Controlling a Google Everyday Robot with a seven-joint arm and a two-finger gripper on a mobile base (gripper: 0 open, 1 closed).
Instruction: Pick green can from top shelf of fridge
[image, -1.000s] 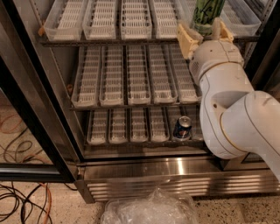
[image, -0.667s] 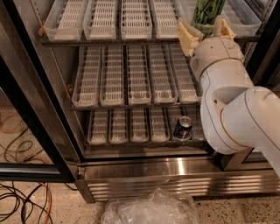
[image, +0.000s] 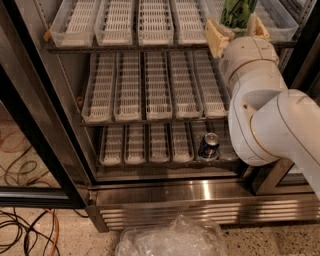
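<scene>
The green can (image: 238, 11) stands in a clear tray at the right end of the top shelf (image: 125, 47) of the fridge (image: 165, 192); its top is cut off by the frame edge. My gripper (image: 236, 30) is at the can, with one tan finger (image: 217, 35) on its left and the other on its right. The jaws are open around the lower part of the can, and the can's base is hidden behind the white wrist (image: 252, 60).
A blue-and-silver can (image: 208, 145) stands on the bottom rack, right of centre. Two racks of white slotted lanes (image: 150, 85) lie below the top shelf. The open black-framed door (image: 35, 150) is at left. Cables (image: 30, 230) and a clear plastic bag (image: 172, 237) lie on the floor.
The gripper has edged slightly in toward the green can. The can and the rest of the fridge have not moved.
</scene>
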